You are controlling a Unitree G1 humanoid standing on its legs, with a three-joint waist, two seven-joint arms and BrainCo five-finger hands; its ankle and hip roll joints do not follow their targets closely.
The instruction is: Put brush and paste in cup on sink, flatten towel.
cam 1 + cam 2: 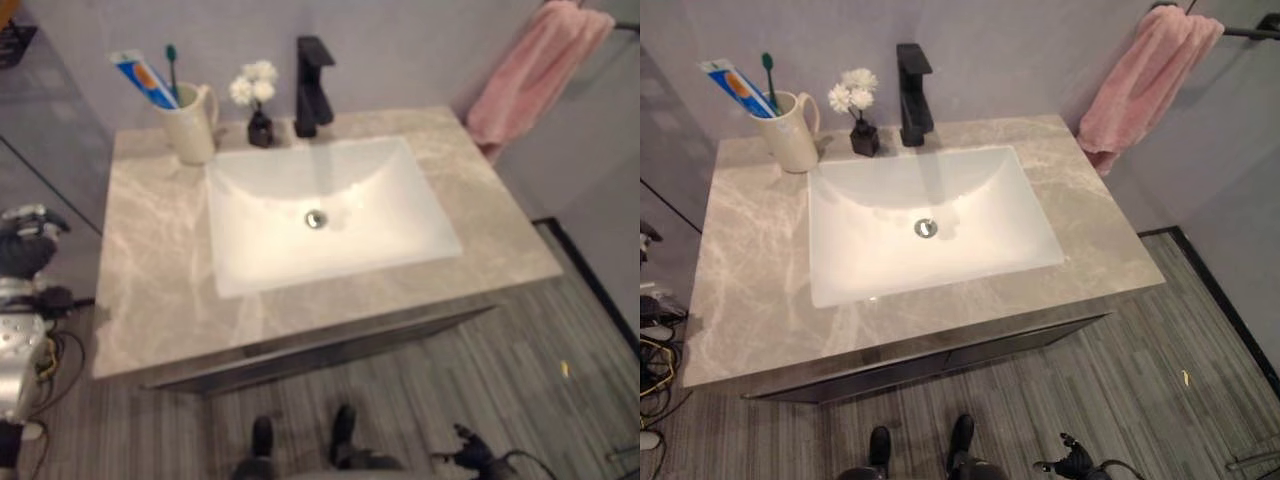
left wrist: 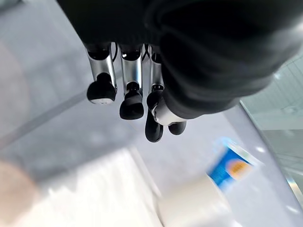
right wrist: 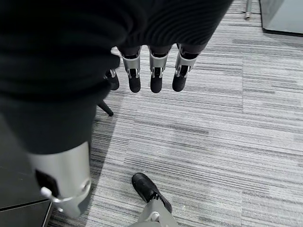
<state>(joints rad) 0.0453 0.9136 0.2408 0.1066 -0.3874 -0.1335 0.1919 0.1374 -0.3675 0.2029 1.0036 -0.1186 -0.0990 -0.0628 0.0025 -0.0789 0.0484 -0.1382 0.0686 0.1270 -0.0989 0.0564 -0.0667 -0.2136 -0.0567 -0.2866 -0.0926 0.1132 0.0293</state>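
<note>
Soft, even overhead light; the white basin point(image 1: 930, 225) glows brightest, mild sheen on the marble countertop point(image 1: 750, 290). The black faucet point(image 1: 913, 95) casts a faint shadow into the basin. Left wrist view: cup point(image 2: 191, 205) and toothpaste tube point(image 2: 229, 165) blurred.

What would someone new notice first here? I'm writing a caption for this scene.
The white basin set in the grey marble counter, with a black tap behind it. At the counter's back left corner a cream cup holds the brush and paste, beside a small vase of white flowers. A pink towel hangs bunched on the wall to the right.
</note>
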